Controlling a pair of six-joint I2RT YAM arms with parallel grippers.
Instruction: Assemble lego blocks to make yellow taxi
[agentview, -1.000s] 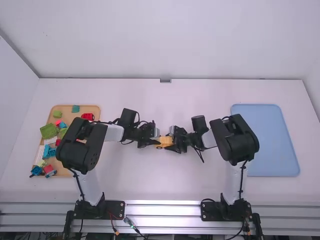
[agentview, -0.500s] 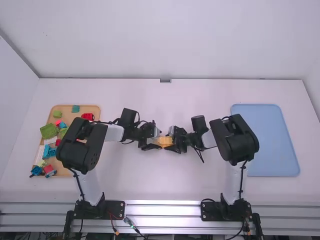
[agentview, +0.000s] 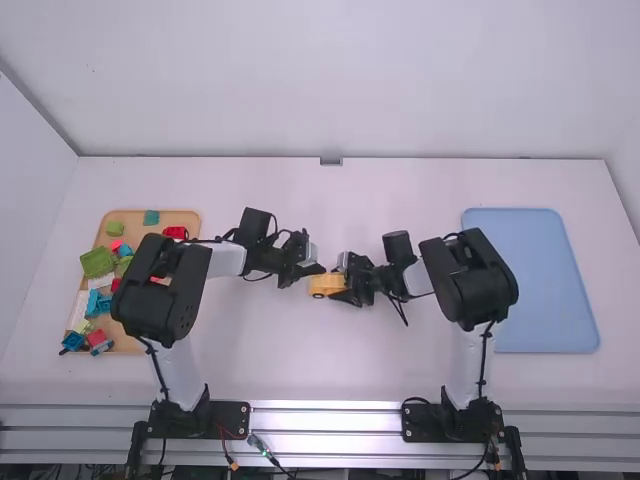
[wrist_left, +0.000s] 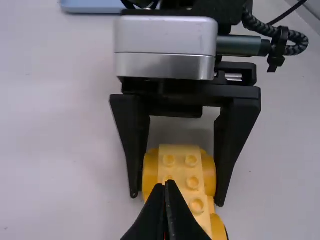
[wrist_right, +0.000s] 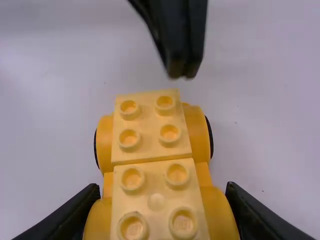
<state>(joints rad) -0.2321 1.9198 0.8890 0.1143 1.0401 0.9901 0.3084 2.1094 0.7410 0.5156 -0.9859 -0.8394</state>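
My left gripper (agentview: 319, 269) is at the table's middle, close to one end of the yellow car (agentview: 321, 285); the right gripper (agentview: 343, 287) is at its other end. The left wrist view has the left gripper (wrist_left: 167, 186) shut, its tips together over the studded car body (wrist_left: 193, 182), partly covering it. In the right wrist view, the right gripper (wrist_right: 161, 200) grips the car (wrist_right: 152, 131) from both sides. Yellow rounded pieces with dark wheel edges flank two studded plates of the car. The tips of the left gripper (wrist_right: 182, 70) stand beyond its far end.
On the left lies a wooden tray (agentview: 183, 218) with several coloured pieces, among them a green block (agentview: 98, 262) and a red one (agentview: 176, 233), partly behind the left arm. A blue tray (agentview: 545, 280) lies on the right.
The left gripper, which was spread at the car's left end, has shut and risen slightly. More of the yellow car is uncovered. The right arm has kept still.
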